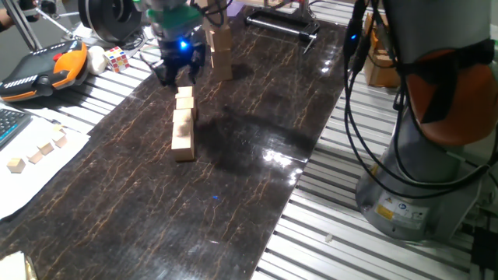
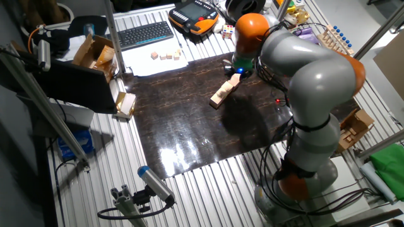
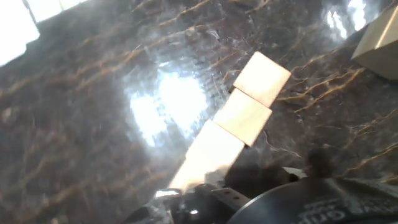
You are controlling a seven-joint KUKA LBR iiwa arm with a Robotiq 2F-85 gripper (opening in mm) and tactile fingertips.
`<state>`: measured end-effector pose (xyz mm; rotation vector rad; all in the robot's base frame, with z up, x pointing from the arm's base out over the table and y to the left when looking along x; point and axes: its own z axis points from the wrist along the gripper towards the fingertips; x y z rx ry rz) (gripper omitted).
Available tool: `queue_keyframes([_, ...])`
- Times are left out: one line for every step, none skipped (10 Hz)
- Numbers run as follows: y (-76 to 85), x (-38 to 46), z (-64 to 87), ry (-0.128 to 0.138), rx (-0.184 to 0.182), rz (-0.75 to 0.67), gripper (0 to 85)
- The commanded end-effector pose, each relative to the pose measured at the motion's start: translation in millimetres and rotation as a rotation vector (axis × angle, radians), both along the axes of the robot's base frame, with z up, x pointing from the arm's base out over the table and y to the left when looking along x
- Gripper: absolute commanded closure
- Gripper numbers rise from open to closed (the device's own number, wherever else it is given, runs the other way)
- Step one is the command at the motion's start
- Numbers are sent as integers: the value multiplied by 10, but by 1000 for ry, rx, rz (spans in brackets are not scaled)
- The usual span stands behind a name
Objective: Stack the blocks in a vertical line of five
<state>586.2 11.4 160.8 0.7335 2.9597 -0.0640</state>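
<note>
Black two-finger gripper (image 1: 178,72), grip state unclear, hovers at the far end of a flat row of pale wooden cubes (image 1: 184,124); centre squarely before gripping.

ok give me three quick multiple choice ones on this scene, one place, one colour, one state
1. Where are the blocks?
A. on the white paper
B. on the dark mat
C. on the keyboard

2. What colour is the light on the claw?
A. blue
B. red
C. green

3. How are the blocks arranged?
A. an upright tower
B. scattered apart
C. a flat row, end to end

Answers:
1. B: the blocks sit on the dark mat.
2. A: a blue light glows above the claw.
3. C: the hand view shows them lying edge to edge on the mat.
</note>
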Motion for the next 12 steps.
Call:
queue_keyframes([-17, 37, -64, 1, -3, -262, 287])
queue_keyframes([-56, 91, -173, -4, -18, -291, 257])
queue_keyframes([-121, 162, -309, -16, -23, -326, 233])
queue_keyframes([-179, 202, -382, -16, -22, -343, 220])
queue_keyframes([-248, 231, -421, -14, -17, -357, 200])
queue_keyframes([-308, 254, -441, -9, -8, -373, 193])
queue_keyframes([-367, 270, -482, 0, 3, -375, 187])
queue_keyframes([-383, 280, -524, 4, 29, -380, 187])
queue_keyframes([-376, 271, -546, 5, 37, -387, 180])
queue_keyframes([-354, 249, -562, 10, 48, -392, 170])
queue_keyframes([-319, 226, -561, 19, 49, -391, 167])
queue_keyframes([-319, 226, -561, 30, 45, -396, 140])
